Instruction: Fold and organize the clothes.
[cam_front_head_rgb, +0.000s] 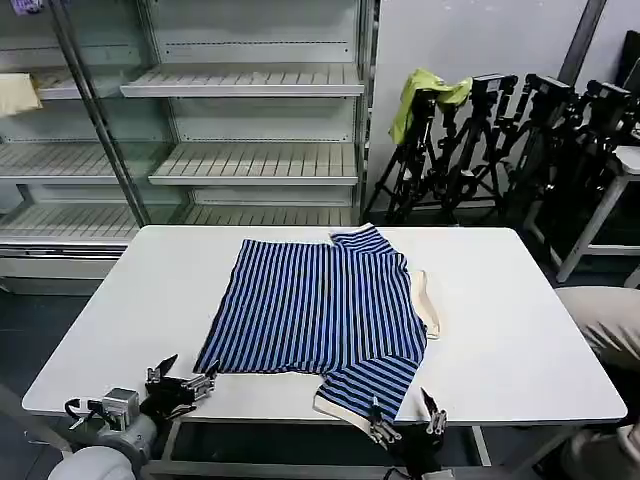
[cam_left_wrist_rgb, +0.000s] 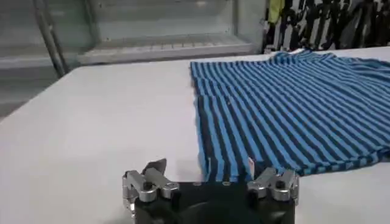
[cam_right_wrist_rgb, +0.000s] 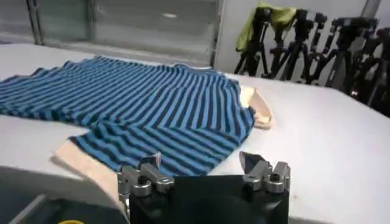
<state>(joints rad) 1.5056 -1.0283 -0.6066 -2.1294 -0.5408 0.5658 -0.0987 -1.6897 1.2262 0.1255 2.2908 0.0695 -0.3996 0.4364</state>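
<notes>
**Both grippers parked at near table edge, shirt flat ahead**

Left gripper (cam_front_head_rgb: 185, 383) sits at the near edge of the white table (cam_front_head_rgb: 520, 330), fingers spread, holding nothing. It's just short of the striped shirt's (cam_front_head_rgb: 320, 305) near-left hem corner, not touching as far as I can tell. Shirt lies spread out flat mid-table, cream collar (cam_front_head_rgb: 426, 303) poking out on its right side, cream sleeve cuff (cam_front_head_rgb: 338, 409) hanging at the near edge. Right gripper (cam_front_head_rgb: 408, 422) is just beside that cuff, fingers apart, empty.
</notes>
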